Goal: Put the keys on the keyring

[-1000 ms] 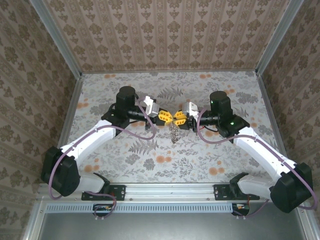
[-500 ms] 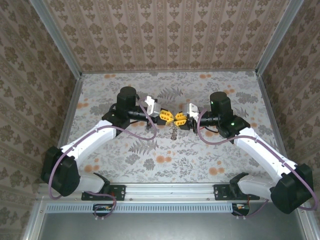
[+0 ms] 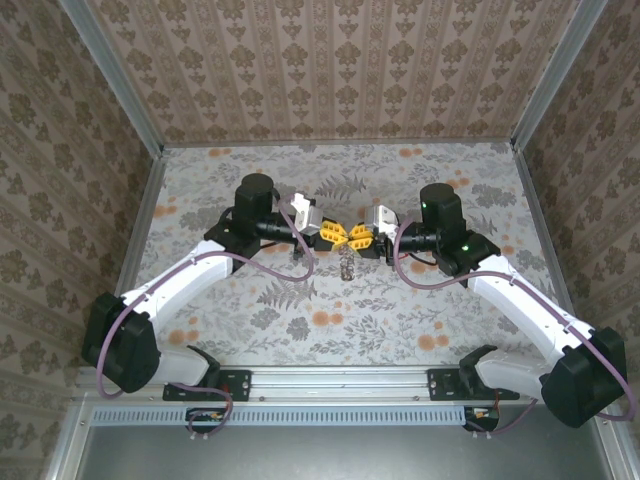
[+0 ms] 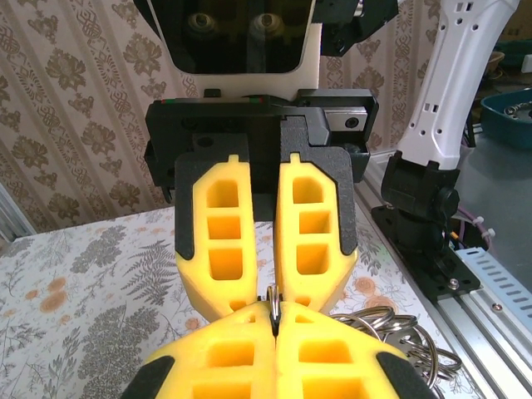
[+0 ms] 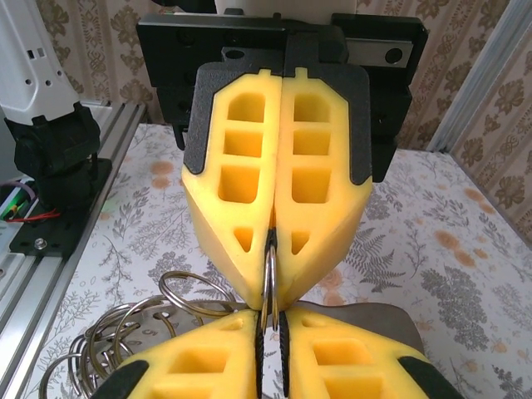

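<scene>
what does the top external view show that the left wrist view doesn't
From above: both whole arms, with the left end effector and right end effector meeting tip to tip over the table. Left wrist close-up: a thin ring pinched where they meet. Shared: the bunch of rings by the tips.

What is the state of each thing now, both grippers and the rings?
Left gripper: shut on the keyring.
Right gripper: part open at the keyring, tip to tip with the left gripper.
Keyring: pinched edge-on in the left gripper.
Bunch of rings: linked, hanging loose beside the keyring.
</scene>
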You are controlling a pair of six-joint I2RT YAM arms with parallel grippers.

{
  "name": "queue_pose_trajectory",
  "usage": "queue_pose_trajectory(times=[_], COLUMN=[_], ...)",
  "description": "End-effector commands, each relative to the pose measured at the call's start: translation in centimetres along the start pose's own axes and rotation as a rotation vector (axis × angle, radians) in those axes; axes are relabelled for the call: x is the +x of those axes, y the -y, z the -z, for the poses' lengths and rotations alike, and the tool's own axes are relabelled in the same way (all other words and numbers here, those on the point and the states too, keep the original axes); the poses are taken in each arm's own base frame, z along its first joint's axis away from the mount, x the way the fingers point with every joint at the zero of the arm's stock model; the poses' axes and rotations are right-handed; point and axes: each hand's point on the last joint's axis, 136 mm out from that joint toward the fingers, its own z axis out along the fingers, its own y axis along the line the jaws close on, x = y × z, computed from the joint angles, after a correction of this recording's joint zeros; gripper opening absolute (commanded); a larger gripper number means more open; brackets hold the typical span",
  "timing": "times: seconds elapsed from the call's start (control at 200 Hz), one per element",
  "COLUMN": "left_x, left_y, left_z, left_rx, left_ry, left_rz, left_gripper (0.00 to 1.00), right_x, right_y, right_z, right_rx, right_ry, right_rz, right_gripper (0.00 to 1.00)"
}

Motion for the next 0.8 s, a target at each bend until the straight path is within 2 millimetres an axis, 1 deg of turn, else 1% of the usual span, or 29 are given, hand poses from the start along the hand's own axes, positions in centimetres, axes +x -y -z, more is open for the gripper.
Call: queue_pose_trajectory(times=[0.0,0.08,0.16,0.185,0.235,0.285,0.36,0.42,0.485,0.625,0.715,0.795], left_x=[-0.3,-0.5,-0.5,-0.4,-0.3,0.4,1.6,2.5,3.4,4.2,4.6,4.9], left_y=[0.4,0.4,0.3,0.3,0.1,0.2,0.0,-0.7,-1.3,-1.6,-1.8,-1.8], left_z=[-0.2,-0.3,-0.2,-0.2,-0.1,0.0,0.1,0.3,0.4,0.2,0.1,0.2], left_rx=[0.018,0.016,0.015,0.014,0.007,0.002,-0.02,-0.061,-0.096,-0.096,-0.096,-0.102], left_ry=[0.005,0.005,0.003,-0.002,-0.022,-0.068,-0.143,-0.196,-0.236,-0.268,-0.284,-0.3], left_rz=[-0.032,-0.035,-0.024,-0.017,0.0,0.023,0.063,0.094,0.138,0.173,0.171,0.161], left_gripper=[0.0,0.0,0.0,0.0,0.07,0.14,0.16,0.17,0.17,0.16,0.11,0.06], right_x=[-1.6,-1.5,-1.3,-1.2,-0.9,-0.5,0.1,0.9,1.5,2.1,2.2,2.0], right_y=[0.3,0.4,0.6,0.9,1.2,1.5,1.6,1.5,1.6,2.3,2.6,2.5], right_z=[0.2,0.2,0.2,0.1,0.2,0.2,0.1,-0.2,-0.5,-0.9,-0.9,-0.9], right_rx=[0.016,0.018,0.032,0.042,0.062,0.074,0.082,0.088,0.101,0.128,0.147,0.145], right_ry=[0.044,0.037,0.026,0.018,-0.005,-0.043,-0.109,-0.176,-0.238,-0.29,-0.302,-0.294], right_rz=[0.033,0.029,0.027,0.026,0.021,0.018,0.021,0.037,0.052,0.057,0.062,0.066], right_gripper=[0.16,0.09,0.0,0.0,0.0,0.0,0.0,0.0,0.0,0.0,0.0,0.0])
